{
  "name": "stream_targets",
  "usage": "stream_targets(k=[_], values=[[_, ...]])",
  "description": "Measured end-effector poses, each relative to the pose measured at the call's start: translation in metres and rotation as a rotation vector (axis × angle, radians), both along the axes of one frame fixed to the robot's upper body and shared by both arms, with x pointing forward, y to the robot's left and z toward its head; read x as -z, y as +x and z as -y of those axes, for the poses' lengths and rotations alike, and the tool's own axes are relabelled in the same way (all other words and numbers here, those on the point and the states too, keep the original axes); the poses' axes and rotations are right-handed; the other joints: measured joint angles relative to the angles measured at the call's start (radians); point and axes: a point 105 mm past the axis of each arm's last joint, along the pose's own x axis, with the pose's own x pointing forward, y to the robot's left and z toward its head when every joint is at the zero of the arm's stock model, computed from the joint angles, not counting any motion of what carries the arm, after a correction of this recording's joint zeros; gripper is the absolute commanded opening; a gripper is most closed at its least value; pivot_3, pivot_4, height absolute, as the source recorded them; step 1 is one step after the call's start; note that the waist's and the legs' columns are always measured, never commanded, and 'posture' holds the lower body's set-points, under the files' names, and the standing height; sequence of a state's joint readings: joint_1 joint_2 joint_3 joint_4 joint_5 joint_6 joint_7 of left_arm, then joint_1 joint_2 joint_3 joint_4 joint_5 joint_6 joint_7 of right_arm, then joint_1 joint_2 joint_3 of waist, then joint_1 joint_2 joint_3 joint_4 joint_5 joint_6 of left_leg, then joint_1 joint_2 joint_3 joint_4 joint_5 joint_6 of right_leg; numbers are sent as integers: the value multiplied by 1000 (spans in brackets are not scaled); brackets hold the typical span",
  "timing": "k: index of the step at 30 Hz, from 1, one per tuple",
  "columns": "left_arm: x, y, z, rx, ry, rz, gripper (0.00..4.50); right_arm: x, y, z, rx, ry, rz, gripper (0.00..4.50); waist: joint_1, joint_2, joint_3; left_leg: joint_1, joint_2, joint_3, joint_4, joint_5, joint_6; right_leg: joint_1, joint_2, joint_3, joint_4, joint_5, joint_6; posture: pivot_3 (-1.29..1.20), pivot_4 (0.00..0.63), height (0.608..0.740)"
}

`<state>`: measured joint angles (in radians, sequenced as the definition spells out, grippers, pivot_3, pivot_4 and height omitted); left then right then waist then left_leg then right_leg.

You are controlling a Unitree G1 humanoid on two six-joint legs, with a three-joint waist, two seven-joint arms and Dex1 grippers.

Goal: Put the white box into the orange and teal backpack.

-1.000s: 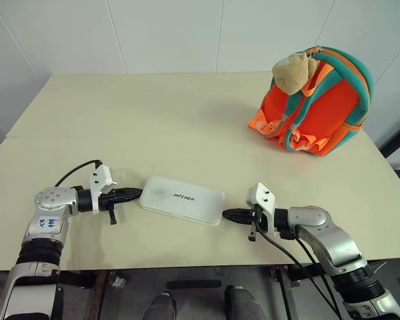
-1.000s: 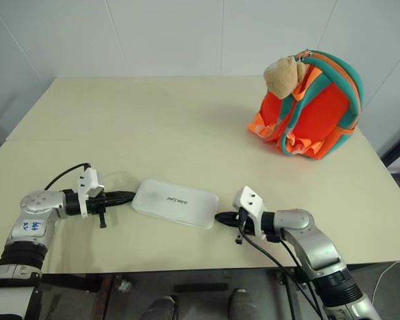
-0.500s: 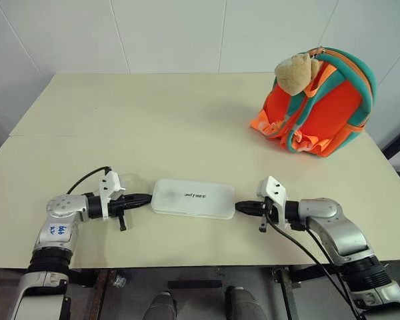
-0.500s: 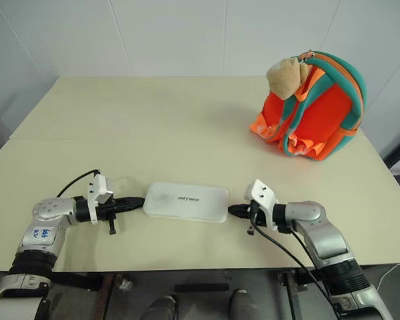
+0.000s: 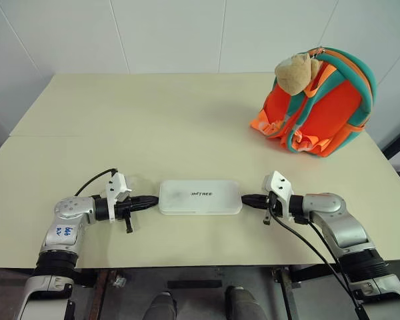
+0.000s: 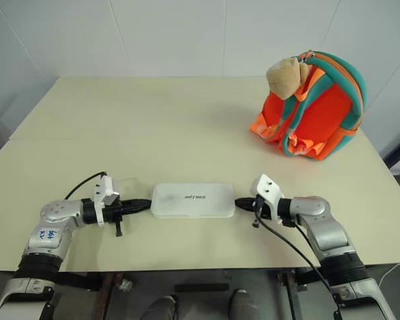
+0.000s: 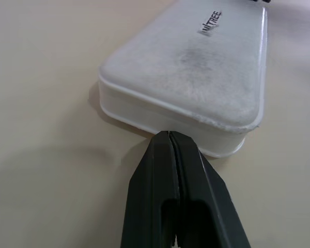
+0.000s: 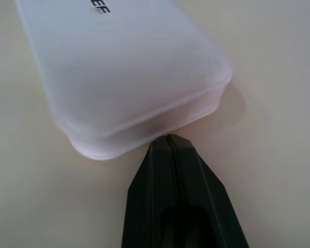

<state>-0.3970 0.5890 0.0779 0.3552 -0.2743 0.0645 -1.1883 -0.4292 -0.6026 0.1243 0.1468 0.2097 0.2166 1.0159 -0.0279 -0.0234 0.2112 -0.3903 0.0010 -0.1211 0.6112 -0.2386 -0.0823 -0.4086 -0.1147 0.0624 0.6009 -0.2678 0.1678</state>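
Observation:
The white box (image 5: pixel 200 197) lies flat on the table near its front edge, dark lettering on top. My left gripper (image 5: pixel 155 199) is shut, its tip pressed against the box's left end (image 7: pixel 165 116). From the other side my right gripper (image 5: pixel 245 198) is also shut, with its tip against the box's right end (image 8: pixel 144 124). The box sits squeezed between the two tips. At the table's far right stands the orange and teal backpack (image 5: pixel 320 107), a tan plush toy (image 5: pixel 295 72) hanging at its top.
The cream table (image 5: pixel 153 127) stretches wide between the box and the backpack. Its front edge runs just below my arms. A white tiled wall (image 5: pixel 173 33) rises behind the table. Black cables trail from both wrists.
The box has turned from slanted to square with the table edge and shifted right. Both grippers moved right with it, still at its two ends.

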Motion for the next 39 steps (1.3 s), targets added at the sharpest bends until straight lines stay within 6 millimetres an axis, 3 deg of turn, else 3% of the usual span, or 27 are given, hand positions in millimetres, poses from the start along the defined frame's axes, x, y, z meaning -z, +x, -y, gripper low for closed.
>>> stream_targets(k=[3,5,7,13,19,20,23,27,33,39], values=[[0,-2,2,-4,1,-3,26,0,1,3,7,2,3,0,0,0,0,0,0,0,0,0,0,0,0,0,0,0,0,0,150,740],[0,-1,1,-15,1,-11,413,0,1,6,9,-6,3,0,0,0,0,0,0,0,0,0,0,0,0,0,0,0,0,0,150,740],[1,0,-3,-38,13,-18,887,-1,1,12,14,-22,-3,370,0,0,0,0,0,0,0,0,0,0,0,0,0,0,0,0,150,740],[-7,1,-31,-116,66,-41,2704,-8,2,49,83,-83,-29,2208,-1,0,0,0,0,0,0,0,0,0,0,0,-1,0,0,0,150,740],[-25,7,-52,-199,-19,-188,4500,-37,4,60,79,-45,-45,4254,-3,1,0,0,0,0,0,0,0,0,0,0,0,0,0,0,150,740],[-29,8,-52,-204,-54,-222,4500,-40,2,57,65,-33,-59,4485,-4,0,0,0,0,0,0,0,0,0,0,0,0,-1,0,0,150,740],[-35,5,-48,-215,-146,-393,4500,-44,-8,41,2,6,-133,4485,-4,1,0,-1,0,-1,0,0,0,0,0,0,1,-1,1,0,150,740],[-27,1,-40,-247,-224,-582,4500,-42,-16,31,-8,24,-225,4485,-4,1,0,-1,0,-1,0,-1,0,-1,0,0,1,-2,1,0,150,740],[-29,3,-26,-297,-325,-765,4500,-28,-23,21,-12,-38,-335,4485,-1,1,0,0,-1,-1,0,-1,0,0,0,0,1,-2,1,0,150,740],[-28,2,-11,-294,-428,-859,4500,-29,-20,14,-15,-48,-334,4485,-1,0,0,0,-1,-1,0,-1,0,0,0,0,1,-2,1,0,150,740]])
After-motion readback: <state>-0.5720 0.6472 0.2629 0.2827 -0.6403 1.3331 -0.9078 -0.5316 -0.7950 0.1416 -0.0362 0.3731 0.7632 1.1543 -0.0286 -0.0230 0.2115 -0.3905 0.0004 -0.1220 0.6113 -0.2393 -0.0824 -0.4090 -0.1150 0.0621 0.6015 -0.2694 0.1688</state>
